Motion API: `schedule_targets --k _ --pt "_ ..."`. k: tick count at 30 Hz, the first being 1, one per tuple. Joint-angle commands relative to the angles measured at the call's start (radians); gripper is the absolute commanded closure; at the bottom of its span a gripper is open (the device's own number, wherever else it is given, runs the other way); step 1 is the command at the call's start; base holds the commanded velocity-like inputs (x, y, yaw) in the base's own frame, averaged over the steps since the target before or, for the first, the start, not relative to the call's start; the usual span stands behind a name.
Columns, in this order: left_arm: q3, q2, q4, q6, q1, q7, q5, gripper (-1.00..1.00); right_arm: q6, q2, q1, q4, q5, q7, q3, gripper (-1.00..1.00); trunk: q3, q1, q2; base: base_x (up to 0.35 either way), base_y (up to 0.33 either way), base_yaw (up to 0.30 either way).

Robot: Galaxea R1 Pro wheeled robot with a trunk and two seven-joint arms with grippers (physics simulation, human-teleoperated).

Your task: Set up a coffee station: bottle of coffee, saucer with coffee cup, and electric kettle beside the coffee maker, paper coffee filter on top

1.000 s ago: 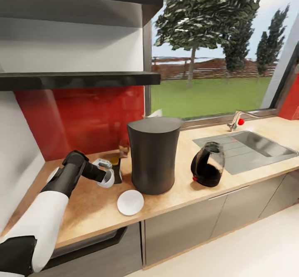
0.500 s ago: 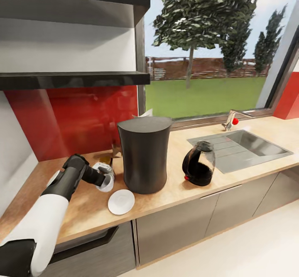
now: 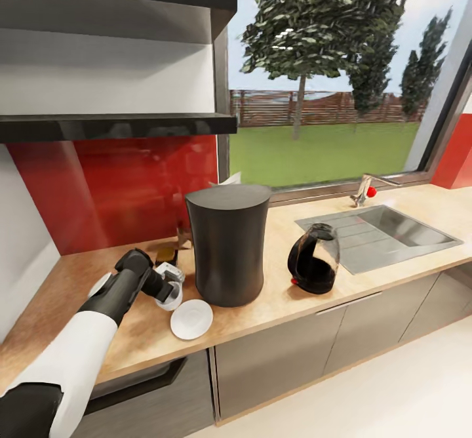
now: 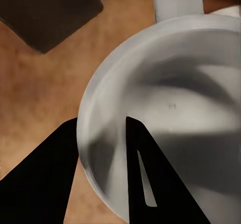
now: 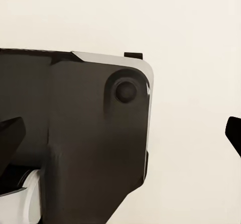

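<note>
I'm on the cup-to-saucer step: my left gripper (image 4: pixel 103 169) pinches the coffee cup's (image 4: pixel 170 108) wall, one finger inside and one outside, just above the desk (image 3: pixel 65 294) beside the saucer (image 3: pixel 191 319). Next I need to carry it over the saucer, level it, and lower before letting go.

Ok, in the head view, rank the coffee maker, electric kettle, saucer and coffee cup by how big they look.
1. coffee maker, clearly the largest.
2. electric kettle.
3. saucer.
4. coffee cup, though the left gripper hides part of it, so its place against the saucer is unsure.
</note>
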Motion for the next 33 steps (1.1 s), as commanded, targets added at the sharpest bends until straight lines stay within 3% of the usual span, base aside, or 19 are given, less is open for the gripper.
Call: schedule_targets --k 1,15,23,33 --pt "-0.005 0.001 -0.001 0.002 -0.001 -0.010 -0.011 1.00 -0.004 0.000 -0.001 0.001 -0.011 0.003 0.007 -1.00 -0.002 0.001 -0.002 0.000 0.000 -0.051" --pt "-0.009 0.001 0.093 -0.002 0.002 -0.011 -0.009 1.00 -0.003 -0.002 -0.001 0.001 -0.011 0.004 0.007 -1.00 -0.001 0.001 -0.002 0.000 0.000 -0.068" --pt "-0.009 -0.009 0.101 -0.002 0.010 -0.011 -0.010 1.00 -0.003 -0.002 -0.001 0.002 -0.011 0.004 0.007 -1.00 -0.001 0.001 -0.002 0.000 0.000 -0.171" --pt "-0.009 -0.008 0.102 -0.003 0.013 -0.010 -0.015 1.00 -0.003 -0.001 -0.001 0.002 -0.011 0.004 0.007 -1.00 -0.001 0.001 -0.002 0.000 0.000 -0.017"
